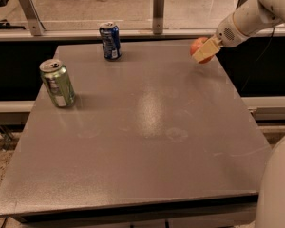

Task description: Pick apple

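Note:
The apple [197, 45] is small, round and red-orange, at the far right corner of the grey table [147, 127]. My gripper [203, 52] reaches in from the upper right on a white arm. It is shut on the apple, with one tan finger [205, 50] lying across the apple's front. The apple sits just above the table surface by the far right edge. Its right side is hidden behind the finger.
A blue soda can [110, 41] stands upright at the far middle-left of the table. A green soda can [57, 83] stands upright near the left edge. A railing with metal posts [157, 11] runs behind the table. My white body [278, 184] fills the lower right.

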Available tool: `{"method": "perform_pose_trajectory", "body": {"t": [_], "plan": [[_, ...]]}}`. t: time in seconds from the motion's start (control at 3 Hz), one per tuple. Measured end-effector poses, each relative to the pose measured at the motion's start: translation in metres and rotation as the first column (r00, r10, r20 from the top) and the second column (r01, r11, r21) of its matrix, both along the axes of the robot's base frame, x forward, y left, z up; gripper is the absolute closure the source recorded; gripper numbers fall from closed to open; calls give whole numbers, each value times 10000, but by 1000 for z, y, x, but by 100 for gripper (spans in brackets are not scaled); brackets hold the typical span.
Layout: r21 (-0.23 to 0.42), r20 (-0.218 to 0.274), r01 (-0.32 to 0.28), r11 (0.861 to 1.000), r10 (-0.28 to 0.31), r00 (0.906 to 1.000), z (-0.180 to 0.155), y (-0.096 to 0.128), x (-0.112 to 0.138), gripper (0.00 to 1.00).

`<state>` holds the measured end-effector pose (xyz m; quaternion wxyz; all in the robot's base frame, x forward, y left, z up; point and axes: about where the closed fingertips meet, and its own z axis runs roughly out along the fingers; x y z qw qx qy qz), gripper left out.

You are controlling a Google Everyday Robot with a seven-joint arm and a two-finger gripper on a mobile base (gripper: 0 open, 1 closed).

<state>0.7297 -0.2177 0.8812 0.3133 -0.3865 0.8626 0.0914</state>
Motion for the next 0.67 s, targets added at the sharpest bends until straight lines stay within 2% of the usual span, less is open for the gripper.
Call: {"method": "perform_pose_trajectory", "body": {"t": [0.33, 0.67], "plan": [[-85, 247, -601, 9982, 603, 9979, 25, 18, -9, 100], [-125, 451, -1237, 9922, 1241, 9912, 49, 37, -17, 100]]}}
